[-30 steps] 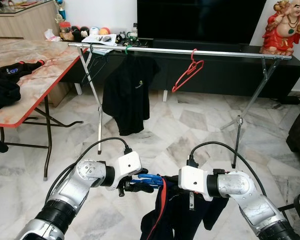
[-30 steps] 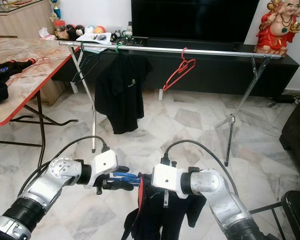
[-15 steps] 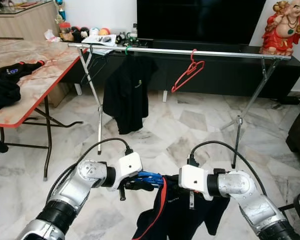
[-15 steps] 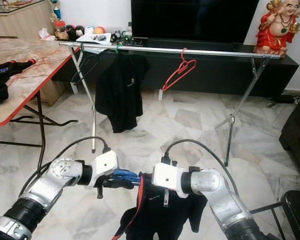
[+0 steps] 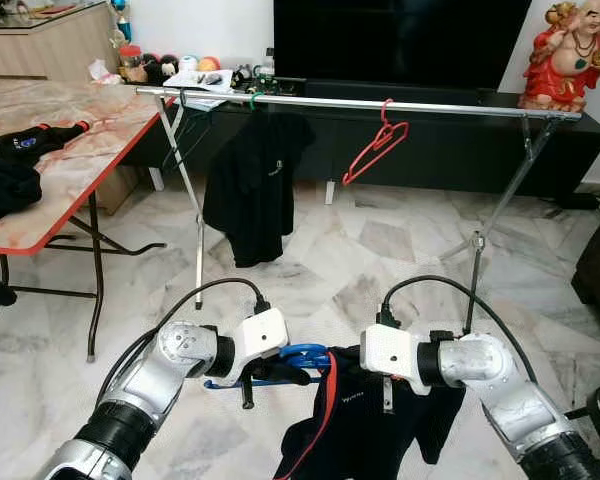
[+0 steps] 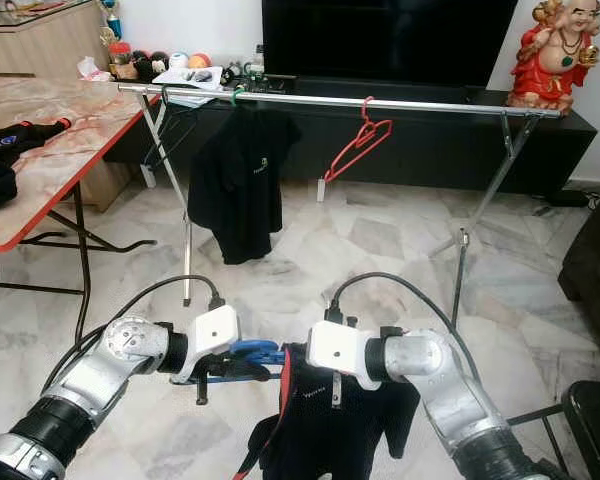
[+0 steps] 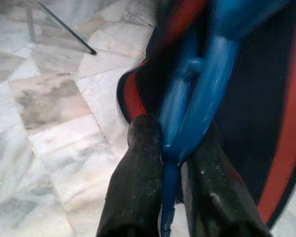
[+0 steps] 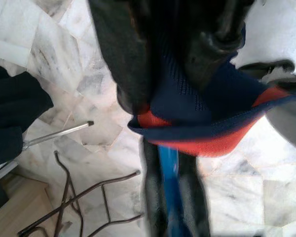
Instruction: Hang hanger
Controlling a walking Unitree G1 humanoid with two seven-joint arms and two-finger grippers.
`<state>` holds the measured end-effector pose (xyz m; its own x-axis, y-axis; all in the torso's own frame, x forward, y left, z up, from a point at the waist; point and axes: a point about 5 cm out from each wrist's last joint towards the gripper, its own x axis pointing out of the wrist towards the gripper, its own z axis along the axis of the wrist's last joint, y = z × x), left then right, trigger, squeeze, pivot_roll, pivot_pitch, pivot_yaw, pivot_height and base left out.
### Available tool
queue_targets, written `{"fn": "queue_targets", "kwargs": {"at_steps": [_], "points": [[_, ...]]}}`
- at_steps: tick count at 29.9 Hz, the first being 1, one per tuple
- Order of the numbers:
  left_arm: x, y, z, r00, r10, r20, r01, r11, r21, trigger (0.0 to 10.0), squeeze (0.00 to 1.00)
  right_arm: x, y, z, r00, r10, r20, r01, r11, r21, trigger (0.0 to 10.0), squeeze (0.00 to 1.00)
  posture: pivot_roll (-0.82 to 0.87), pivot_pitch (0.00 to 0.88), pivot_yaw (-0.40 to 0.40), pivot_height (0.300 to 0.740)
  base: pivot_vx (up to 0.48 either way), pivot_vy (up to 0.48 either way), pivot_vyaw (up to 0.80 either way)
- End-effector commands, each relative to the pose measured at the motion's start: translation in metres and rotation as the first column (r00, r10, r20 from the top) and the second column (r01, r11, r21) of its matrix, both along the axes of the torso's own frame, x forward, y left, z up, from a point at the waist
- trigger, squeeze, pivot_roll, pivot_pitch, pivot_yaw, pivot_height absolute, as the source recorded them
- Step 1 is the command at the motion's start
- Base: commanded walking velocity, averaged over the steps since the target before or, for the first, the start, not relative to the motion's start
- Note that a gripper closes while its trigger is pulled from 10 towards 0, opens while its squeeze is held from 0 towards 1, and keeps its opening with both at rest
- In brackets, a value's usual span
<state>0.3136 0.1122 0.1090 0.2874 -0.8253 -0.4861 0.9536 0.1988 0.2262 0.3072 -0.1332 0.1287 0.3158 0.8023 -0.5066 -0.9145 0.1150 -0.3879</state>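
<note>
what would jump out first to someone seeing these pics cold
The two silver arms low in the foreground: the left gripper is shut on a blue hanger, and the right gripper pinches the dark shirt with red trim that droops from it. Beyond them a long metal clothes rail spans the room, carrying a black t-shirt and an empty red hanger.

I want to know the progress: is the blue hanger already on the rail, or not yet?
Not yet. The left end effector holds the blue hanger low, far from the rail.
</note>
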Motion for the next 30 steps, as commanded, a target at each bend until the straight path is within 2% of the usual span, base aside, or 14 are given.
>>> {"fn": "queue_targets", "kwargs": {"at_steps": [1, 4, 5, 6, 7, 9, 10, 14, 20, 25, 30], "points": [[0.004, 0.002, 0.008, 0.999, 0.042, 0.025, -0.041, 0.998, -0.042, 0.0, 0.0, -0.001, 0.006, 0.01, 0.999, 0.048, 0.016, -0.048, 0.998, 0.037, 10.0, 1.0, -0.01, 0.018, -0.024, 0.74, 0.0, 0.0, 0.0], [0.004, 0.001, 0.008, 0.999, 0.043, 0.025, -0.042, 0.998, -0.044, 0.0, 0.0, 0.001, 0.006, 0.012, 0.999, 0.033, 0.022, -0.035, 0.998, 0.054, 10.0, 1.0, -0.01, 0.018, -0.024, 0.74, 0.0, 0.0, 0.0], [0.004, 0.001, 0.008, 0.999, 0.044, 0.025, -0.043, 0.998, -0.046, 0.0, 0.0, 0.001, 0.006, 0.013, 0.999, 0.029, 0.023, -0.03, 0.997, 0.067, 10.0, 0.96, -0.02, 0.02, -0.026, 0.74, 0.0, 0.0, 0.0], [0.005, 0.001, 0.008, 0.999, 0.046, 0.024, -0.044, 0.998, -0.048, 0.0, 0.0, 0.001, 0.006, 0.014, 1.0, 0.025, 0.017, -0.026, 0.996, 0.085, 10.0, 0.53, -0.02, 0.021, -0.026, 0.74, 0.0, 0.0, 0.0], [0.005, 0.001, 0.008, 0.999, 0.046, 0.024, -0.045, 0.998, -0.049, 0.0, 0.0, 0.001, 0.006, 0.015, 1.0, 0.022, 0.009, -0.022, 0.994, 0.109, 10.0, 0.21, -0.02, 0.021, -0.026, 0.74, 0.0, 0.0, 0.0], [0.005, 0.001, 0.008, 0.999, 0.047, 0.024, -0.046, 0.998, -0.05, 0.0, 0.0, 0.001, 0.006, 0.016, 1.0, 0.019, -0.002, -0.019, 0.991, 0.135, 10.0, 0.21, -0.02, 0.021, -0.026, 0.74, 0.0, 0.0, 0.0], [0.005, 0.001, 0.008, 0.999, 0.047, 0.024, -0.046, 0.998, -0.051, 0.0, 0.0, 0.0, 0.006, 0.016, 1.0, 0.015, -0.019, -0.011, 0.986, 0.166, 10.0, 0.0, -0.02, 0.023, -0.029, 0.74, 0.0, 0.0, 0.0], [0.005, 0.001, 0.008, 0.999, 0.049, 0.022, -0.047, 0.997, -0.053, 0.0, 0.0, -0.001, 0.005, 0.016, 0.998, -0.003, -0.064, 0.018, 0.971, 0.239, 10.0, 0.0, -0.01, 0.025, -0.029, 0.74, 0.0, 0.0, 0.0], [0.005, 0.001, 0.008, 0.999, 0.05, 0.022, -0.049, 0.997, -0.051, 0.0, 0.0, -0.001, -0.001, 0.01, 0.997, -0.034, -0.07, 0.048, 0.975, 0.219, 10.0, 0.0, -0.01, 0.027, -0.028, 0.74, 0.0, 0.0, 0.0], [0.004, 0.003, 0.007, 0.998, 0.052, 0.021, -0.051, 0.998, -0.048, 0.0, 0.0, 0.007, -0.018, 0.017, 0.99, -0.139, -0.025, 0.141, 0.966, 0.215, 10.0, 0.0, -0.01, 0.028, -0.025, 0.74, 0.0, 0.0, 0.0], [0.003, 0.009, 0.008, 0.999, 0.053, 0.01, -0.052, 0.998, -0.047, 0.0, 0.0, 0.006, -0.051, 0.025, 0.974, -0.225, -0.007, 0.222, 0.955, 0.196, 10.0, 0.0, -0.02, 0.031, -0.023, 0.74, 0.0, 0.0, 0.0]]}}
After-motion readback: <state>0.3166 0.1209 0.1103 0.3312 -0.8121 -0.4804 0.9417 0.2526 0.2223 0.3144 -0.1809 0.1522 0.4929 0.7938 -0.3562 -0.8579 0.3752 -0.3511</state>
